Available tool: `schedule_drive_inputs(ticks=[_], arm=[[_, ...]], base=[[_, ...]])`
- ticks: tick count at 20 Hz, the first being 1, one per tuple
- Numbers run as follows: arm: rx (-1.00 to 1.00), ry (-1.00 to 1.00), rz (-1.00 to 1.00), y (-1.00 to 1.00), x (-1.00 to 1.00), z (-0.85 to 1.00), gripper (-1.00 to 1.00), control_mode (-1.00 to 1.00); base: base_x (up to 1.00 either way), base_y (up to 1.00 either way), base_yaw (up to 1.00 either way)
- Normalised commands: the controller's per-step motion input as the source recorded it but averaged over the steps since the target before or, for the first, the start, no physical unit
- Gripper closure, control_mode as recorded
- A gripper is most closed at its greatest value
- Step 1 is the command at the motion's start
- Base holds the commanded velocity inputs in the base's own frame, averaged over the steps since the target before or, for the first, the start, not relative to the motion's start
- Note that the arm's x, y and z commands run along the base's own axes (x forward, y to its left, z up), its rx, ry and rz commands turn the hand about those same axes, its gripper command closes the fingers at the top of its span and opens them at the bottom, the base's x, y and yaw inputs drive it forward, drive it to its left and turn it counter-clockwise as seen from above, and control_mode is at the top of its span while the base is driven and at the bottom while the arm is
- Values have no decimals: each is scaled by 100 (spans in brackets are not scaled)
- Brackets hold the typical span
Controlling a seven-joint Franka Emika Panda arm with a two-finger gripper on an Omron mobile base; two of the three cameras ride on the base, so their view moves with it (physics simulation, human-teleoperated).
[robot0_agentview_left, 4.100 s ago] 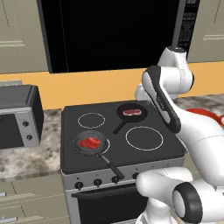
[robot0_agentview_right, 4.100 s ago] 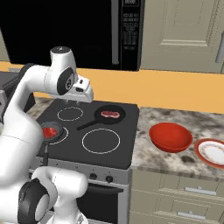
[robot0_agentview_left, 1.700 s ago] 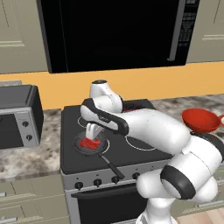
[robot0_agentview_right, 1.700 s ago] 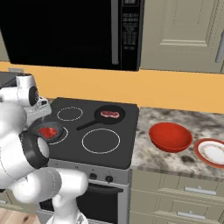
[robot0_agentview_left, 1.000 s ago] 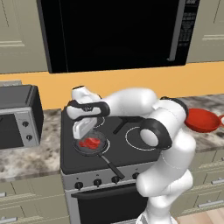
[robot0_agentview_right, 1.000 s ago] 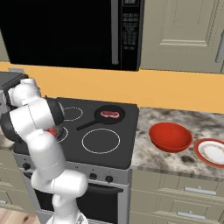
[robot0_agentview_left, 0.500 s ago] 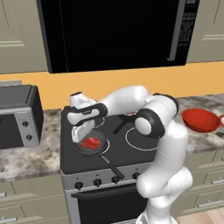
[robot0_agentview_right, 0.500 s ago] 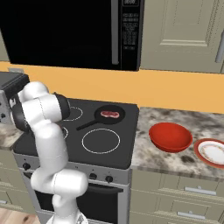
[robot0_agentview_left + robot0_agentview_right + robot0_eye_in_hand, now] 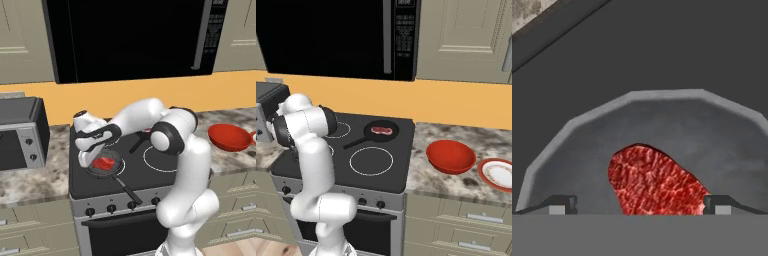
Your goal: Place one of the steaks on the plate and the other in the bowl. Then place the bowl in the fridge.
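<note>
The pincer, jaws wide apart and holding nothing, hangs just over the red steak in its pan.

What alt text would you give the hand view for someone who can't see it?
A bright red steak lies in a grey frying pan on a black stovetop, seen from close above. The open claw hangs over it, a dark fingertip on either side of the meat.
</note>
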Motion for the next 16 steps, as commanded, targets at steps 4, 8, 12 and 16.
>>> schedule_drive_inputs(ticks=[4, 8, 12, 16], arm=[[-1, -5, 5, 0, 16, -17, -100, -100], [0, -4, 8, 0, 8, -16, -100, -100], [0, 0, 7, 0, 11, -22, -100, -100], [0, 0, 6, 0, 12, -15, -100, -100]], base=[[0, 0, 0], [0, 0, 0], [0, 0, 0], [0, 0, 0]])
